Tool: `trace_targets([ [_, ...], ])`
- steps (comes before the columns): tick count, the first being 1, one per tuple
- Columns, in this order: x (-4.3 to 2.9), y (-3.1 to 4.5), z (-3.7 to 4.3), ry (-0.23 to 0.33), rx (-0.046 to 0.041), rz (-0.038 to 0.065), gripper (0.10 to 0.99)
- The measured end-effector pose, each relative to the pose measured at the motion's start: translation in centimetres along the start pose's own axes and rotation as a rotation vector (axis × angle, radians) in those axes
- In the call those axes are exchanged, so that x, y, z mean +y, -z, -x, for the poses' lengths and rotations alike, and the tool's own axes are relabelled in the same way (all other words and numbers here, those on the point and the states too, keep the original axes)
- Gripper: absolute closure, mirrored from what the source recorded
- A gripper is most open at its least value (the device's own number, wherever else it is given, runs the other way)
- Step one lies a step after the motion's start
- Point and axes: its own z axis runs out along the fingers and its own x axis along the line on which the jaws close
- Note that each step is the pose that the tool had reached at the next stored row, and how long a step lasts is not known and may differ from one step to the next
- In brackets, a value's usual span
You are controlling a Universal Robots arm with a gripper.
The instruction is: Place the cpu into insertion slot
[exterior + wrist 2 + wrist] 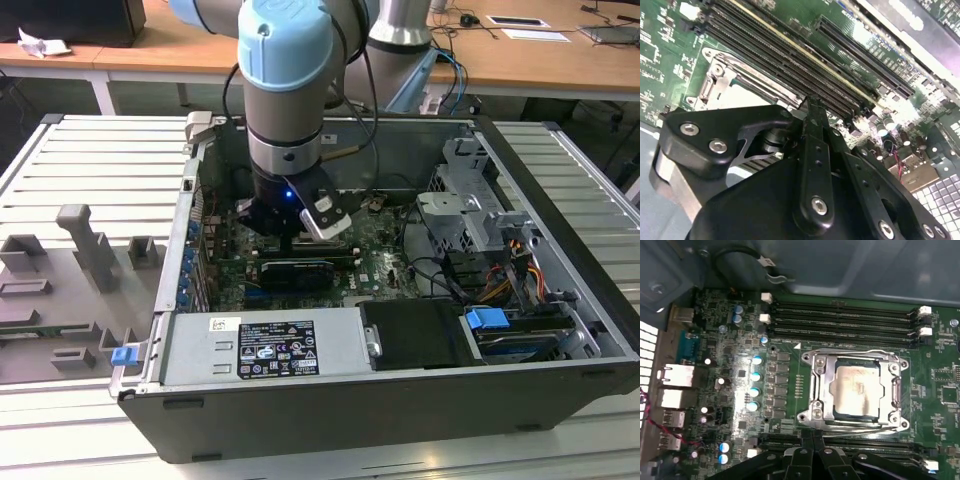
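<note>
The cpu (857, 392), a pale silver-beige square chip, lies flat inside the insertion slot (816, 390), with the shiny metal frame around it. My gripper (814, 435) is shut, fingertips pressed together with nothing between them, just beside the slot's edge and off the chip. In the second wrist view the gripper (812, 104) hangs over the memory slots (790, 55), and a corner of the insertion slot's frame (722, 82) shows behind it. In the exterior view the gripper (290, 240) reaches down into the open computer case (400, 400) over the motherboard.
Long black memory slots (840, 315) run on both sides of the socket. A black graphics card (295, 272), the grey power supply (270, 345), a drive cage (470, 200) and loose cables (430, 270) crowd the case. Grey fixtures (85, 240) stand at the exterior view's left.
</note>
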Motion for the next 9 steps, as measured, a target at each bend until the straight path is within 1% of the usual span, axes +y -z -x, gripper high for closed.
trace_targets([
  [2, -0.03, -0.21, -0.06, 0.000, -0.0007, 0.008, 0.980],
  [3, -0.08, -0.48, -0.09, 0.000, -0.0010, 0.013, 0.980],
  [6, -0.14, -0.85, -0.11, 0.000, -0.0015, 0.020, 0.980],
  [7, -0.15, -0.92, -0.12, -0.001, -0.0018, 0.025, 0.980],
  [8, -0.16, -1.00, -0.14, -0.001, -0.0026, 0.035, 0.980],
  [9, -0.17, -1.06, -0.16, -0.001, -0.0030, 0.041, 0.980],
])
